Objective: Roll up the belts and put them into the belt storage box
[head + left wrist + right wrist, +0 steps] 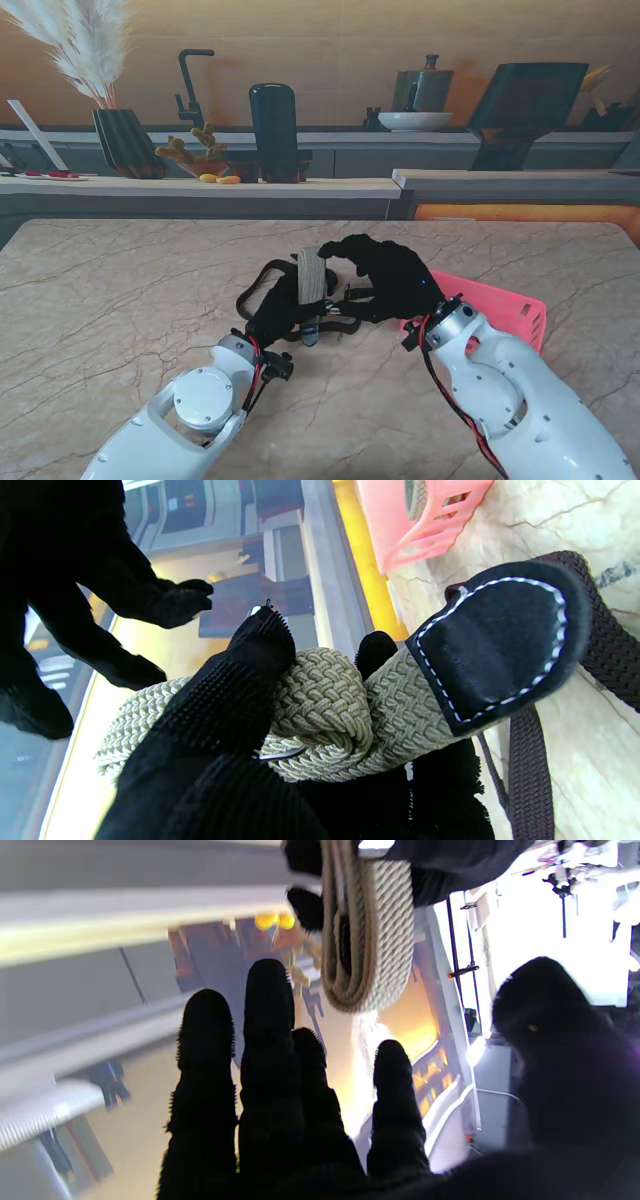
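Observation:
My left hand (272, 315) is shut on a rolled beige woven belt (313, 275), held upright above the table centre. The wrist view shows the beige belt (320, 715) coiled under my black-gloved fingers (240, 695), its dark suede tip (495, 645) sticking out. A dark brown woven belt (262, 280) lies looped on the marble under both hands, also seen as the brown belt (607, 645). My right hand (395, 280) hovers open just right of the roll, fingers (265, 1040) spread, the beige belt (370, 940) hanging ahead of them. The pink storage box (505, 305) sits right of the right wrist.
The marble table (120, 300) stretches wide to the left. The pink box (425, 520) holds another rolled belt inside. Behind the table runs a counter with a dark vase (125, 140), a black bottle (273, 130) and a bowl (415, 120).

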Controlling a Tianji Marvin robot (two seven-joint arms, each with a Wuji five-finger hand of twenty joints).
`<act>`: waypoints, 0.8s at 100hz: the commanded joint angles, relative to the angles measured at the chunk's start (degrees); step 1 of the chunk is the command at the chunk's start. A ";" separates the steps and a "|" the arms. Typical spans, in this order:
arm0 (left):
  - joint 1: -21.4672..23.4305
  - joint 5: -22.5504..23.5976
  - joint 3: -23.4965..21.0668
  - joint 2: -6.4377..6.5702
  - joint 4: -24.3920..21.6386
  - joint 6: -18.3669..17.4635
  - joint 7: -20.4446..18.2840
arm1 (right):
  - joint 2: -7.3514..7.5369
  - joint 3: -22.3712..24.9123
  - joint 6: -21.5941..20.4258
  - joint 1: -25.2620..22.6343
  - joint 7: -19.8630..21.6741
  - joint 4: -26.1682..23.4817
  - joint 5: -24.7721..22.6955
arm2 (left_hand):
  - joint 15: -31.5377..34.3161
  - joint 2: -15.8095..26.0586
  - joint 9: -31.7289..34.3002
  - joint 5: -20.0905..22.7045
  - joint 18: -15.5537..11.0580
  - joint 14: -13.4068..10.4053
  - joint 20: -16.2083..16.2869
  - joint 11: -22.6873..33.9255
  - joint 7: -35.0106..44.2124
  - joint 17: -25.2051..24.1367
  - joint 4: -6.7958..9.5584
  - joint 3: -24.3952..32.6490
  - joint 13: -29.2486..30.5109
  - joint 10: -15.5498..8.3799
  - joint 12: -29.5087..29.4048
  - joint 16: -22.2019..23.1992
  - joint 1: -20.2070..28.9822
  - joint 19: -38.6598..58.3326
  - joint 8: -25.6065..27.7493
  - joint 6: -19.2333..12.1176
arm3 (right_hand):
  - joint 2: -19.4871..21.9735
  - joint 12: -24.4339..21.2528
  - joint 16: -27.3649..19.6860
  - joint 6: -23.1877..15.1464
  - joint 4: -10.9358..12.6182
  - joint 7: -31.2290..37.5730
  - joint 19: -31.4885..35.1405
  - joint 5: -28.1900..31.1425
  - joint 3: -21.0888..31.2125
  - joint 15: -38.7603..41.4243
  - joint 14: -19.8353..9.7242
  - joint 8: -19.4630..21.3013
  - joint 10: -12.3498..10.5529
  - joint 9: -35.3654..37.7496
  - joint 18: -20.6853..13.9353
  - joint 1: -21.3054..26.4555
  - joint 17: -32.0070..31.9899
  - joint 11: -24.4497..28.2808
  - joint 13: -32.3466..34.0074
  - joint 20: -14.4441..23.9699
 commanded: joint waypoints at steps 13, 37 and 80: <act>-1.47 6.12 1.27 0.48 1.95 -2.39 0.50 | 0.44 0.14 1.53 2.14 7.08 0.36 4.53 | 4.55 13.91 3.49 3.37 0.40 -2.50 0.96 3.12 4.96 -0.13 1.90 10.53 1.27 -0.82 1.13 -0.38 9.61 1.93 1.68 -5.77 | 0.32 -1.71 -2.12 -0.68 1.54 -1.41 -2.33 -4.77 -2.09 -4.83 1.63 -0.59 2.92 -7.54 0.58 2.07 -0.90 -4.06 -2.29 -0.59; -2.52 10.20 2.56 1.08 3.21 -4.58 0.08 | 0.73 -3.19 3.98 7.19 14.20 3.87 13.68 | 4.37 13.67 3.74 3.57 0.66 -2.34 0.65 3.09 4.78 0.10 1.74 10.80 1.43 -0.60 0.89 -0.79 9.61 1.60 2.12 -5.61 | -0.90 -1.96 -1.61 2.31 1.61 -1.44 -1.62 -5.18 -2.84 -3.57 -0.97 -0.63 4.58 -10.24 -1.95 4.83 1.64 -3.57 0.69 -0.12; -2.43 11.29 2.46 1.31 3.10 -5.29 0.02 | 0.80 -9.10 6.64 13.31 21.87 10.46 27.49 | 3.80 12.60 4.21 3.79 0.54 -2.29 0.24 2.35 4.14 0.37 1.23 10.19 1.76 -0.21 0.59 -1.32 9.59 1.26 2.24 -5.35 | -5.99 0.95 3.51 -4.23 -6.18 16.01 3.77 21.74 16.52 4.92 -7.24 -5.73 -2.94 18.23 -6.66 15.99 8.72 5.60 11.49 -0.44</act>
